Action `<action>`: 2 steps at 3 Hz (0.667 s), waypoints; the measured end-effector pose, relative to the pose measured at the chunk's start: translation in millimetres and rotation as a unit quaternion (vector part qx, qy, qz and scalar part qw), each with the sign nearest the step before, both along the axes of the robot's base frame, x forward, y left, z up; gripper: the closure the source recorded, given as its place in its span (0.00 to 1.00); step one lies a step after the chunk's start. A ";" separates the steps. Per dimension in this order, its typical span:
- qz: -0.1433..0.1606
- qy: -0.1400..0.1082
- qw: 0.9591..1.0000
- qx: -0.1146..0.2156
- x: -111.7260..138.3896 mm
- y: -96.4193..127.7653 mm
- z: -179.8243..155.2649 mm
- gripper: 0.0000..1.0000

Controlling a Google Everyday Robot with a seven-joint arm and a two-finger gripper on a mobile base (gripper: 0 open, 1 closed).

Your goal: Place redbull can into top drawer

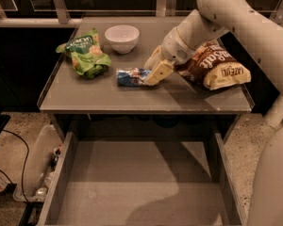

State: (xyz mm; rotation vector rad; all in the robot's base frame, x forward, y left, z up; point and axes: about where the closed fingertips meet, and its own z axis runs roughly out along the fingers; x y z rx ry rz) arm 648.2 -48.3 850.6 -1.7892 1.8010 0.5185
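Observation:
The redbull can (131, 76), blue and silver, lies on its side near the middle of the grey table top (108, 98). My gripper (154, 72) is down at the can's right end, touching it, with the white arm reaching in from the upper right. The top drawer (141, 187) is pulled out wide below the table's front edge, and its flat grey bottom is bare.
A green snack bag (85, 54) lies left of the can and a white bowl (122, 37) stands behind it. A brown chip bag (217, 67) lies to the right, under my arm. A bin with clutter (40, 173) and cables sit on the floor at the left.

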 end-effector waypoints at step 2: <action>0.011 -0.020 0.999 0.048 -75.0 -36.4 21.8 1.00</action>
